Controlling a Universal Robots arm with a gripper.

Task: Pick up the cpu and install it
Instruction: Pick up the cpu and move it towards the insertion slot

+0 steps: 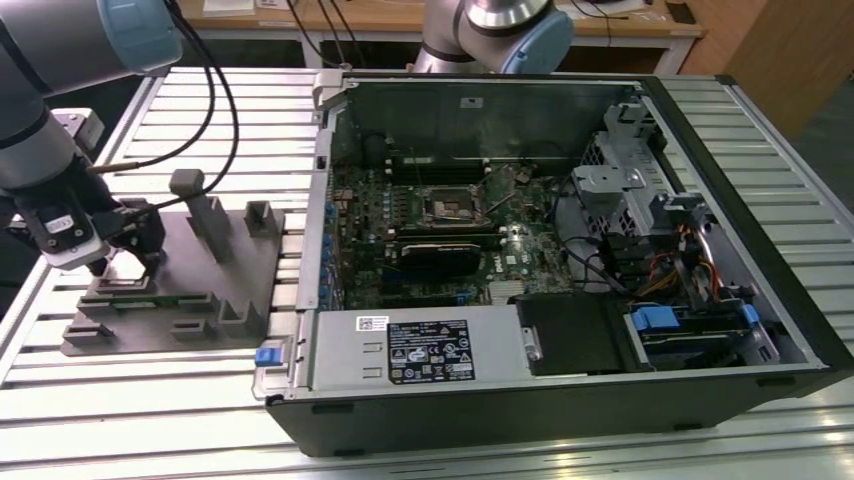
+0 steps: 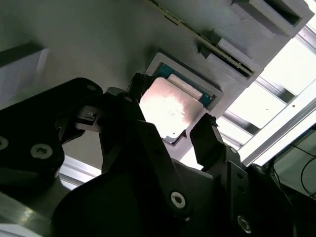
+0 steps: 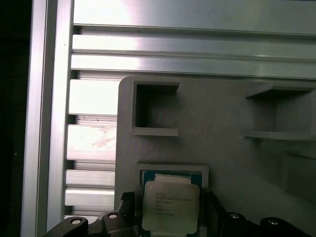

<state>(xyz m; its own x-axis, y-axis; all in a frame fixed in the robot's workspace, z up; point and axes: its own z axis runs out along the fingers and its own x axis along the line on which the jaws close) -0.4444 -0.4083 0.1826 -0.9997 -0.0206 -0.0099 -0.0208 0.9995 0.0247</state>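
One gripper (image 2: 173, 104), jaws open, straddles the cpu (image 3: 170, 207) lying in the tray (image 3: 222, 123).

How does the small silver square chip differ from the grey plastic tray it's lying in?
The small silver-topped square cpu is shiny metal; the large grey moulded plastic tray is matt. The cpu is far smaller, filling one recess of the tray. The cpu is flat; the tray carries upright blocks. Both lie level.

Grey arm (image 1: 34, 150), pale-blue joint caps (image 1: 134, 35) — black screw-studded hand (image 2: 172, 103)
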